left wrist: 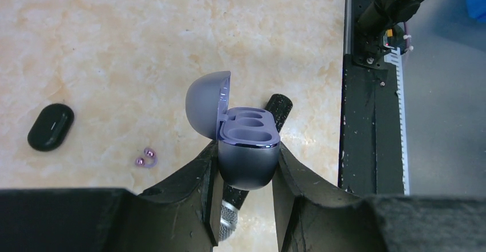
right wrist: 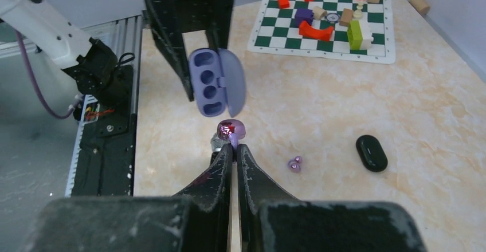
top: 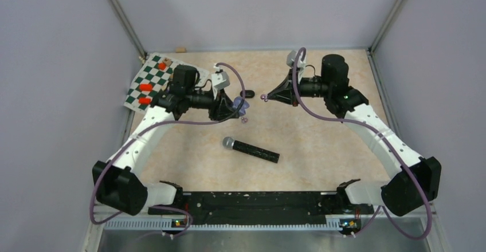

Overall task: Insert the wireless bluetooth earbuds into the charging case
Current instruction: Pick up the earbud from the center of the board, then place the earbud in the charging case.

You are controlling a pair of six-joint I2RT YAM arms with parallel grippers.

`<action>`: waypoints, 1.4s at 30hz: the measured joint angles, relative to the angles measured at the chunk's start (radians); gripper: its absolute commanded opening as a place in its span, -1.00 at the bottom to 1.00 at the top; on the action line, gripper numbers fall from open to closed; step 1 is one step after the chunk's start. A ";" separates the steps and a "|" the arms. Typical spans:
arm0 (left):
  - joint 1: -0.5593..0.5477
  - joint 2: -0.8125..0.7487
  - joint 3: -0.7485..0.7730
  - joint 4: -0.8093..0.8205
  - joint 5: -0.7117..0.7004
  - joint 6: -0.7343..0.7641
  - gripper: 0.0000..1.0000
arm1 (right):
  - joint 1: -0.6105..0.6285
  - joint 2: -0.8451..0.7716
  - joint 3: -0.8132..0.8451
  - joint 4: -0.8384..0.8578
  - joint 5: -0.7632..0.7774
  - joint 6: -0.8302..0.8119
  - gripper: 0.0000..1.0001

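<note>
Plain grey walls enclose a beige, marble-patterned table. At its far left corner lies a flat green-and-white checkered mat carrying coloured blocks. A slim black microphone with a metal mesh head lies near the middle. The left gripper clamps the smooth, rounded body of the purple charging case between its rough black fingers, with the domed lid swung open and the moulded wells exposed. The right gripper has its jaws pressed together on the stem of a glossy purple earbud, held in the air near the case's mouth and not touching it. A shiny, pill-shaped black case rests closed on the table. A loose purple earbud lies near it.
</note>
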 measured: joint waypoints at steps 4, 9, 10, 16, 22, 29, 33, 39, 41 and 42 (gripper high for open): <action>-0.039 0.093 0.058 0.021 0.000 -0.023 -1.00 | 0.000 -0.045 -0.071 0.097 -0.039 0.056 -1.00; -0.090 0.159 0.072 0.034 0.006 -0.043 -1.00 | 0.000 -0.097 -0.140 0.224 -0.072 0.125 -1.00; -0.099 0.161 0.072 0.034 0.013 -0.048 -1.00 | 0.000 -0.104 -0.152 0.256 -0.080 0.143 -1.00; -0.114 0.160 0.072 0.043 0.084 -0.061 -1.00 | 0.010 -0.110 -0.201 0.371 -0.102 0.211 -1.00; -0.114 0.155 0.071 0.054 0.135 -0.064 -1.00 | 0.046 -0.109 -0.222 0.431 -0.110 0.227 -1.00; -0.126 0.140 0.059 0.061 0.163 -0.063 -1.00 | 0.074 -0.109 -0.241 0.470 -0.106 0.230 -1.00; -0.137 0.140 0.059 0.061 0.174 -0.062 -1.00 | 0.088 -0.106 -0.242 0.476 -0.105 0.228 -1.00; -0.142 0.140 0.059 0.060 0.181 -0.060 -1.00 | 0.100 -0.101 -0.242 0.472 -0.099 0.209 -0.99; -0.142 0.140 0.059 0.060 0.181 -0.060 -1.00 | 0.101 -0.099 -0.242 0.467 -0.097 0.201 -1.00; -0.142 0.140 0.059 0.060 0.181 -0.060 -1.00 | 0.101 -0.099 -0.243 0.465 -0.096 0.198 -0.99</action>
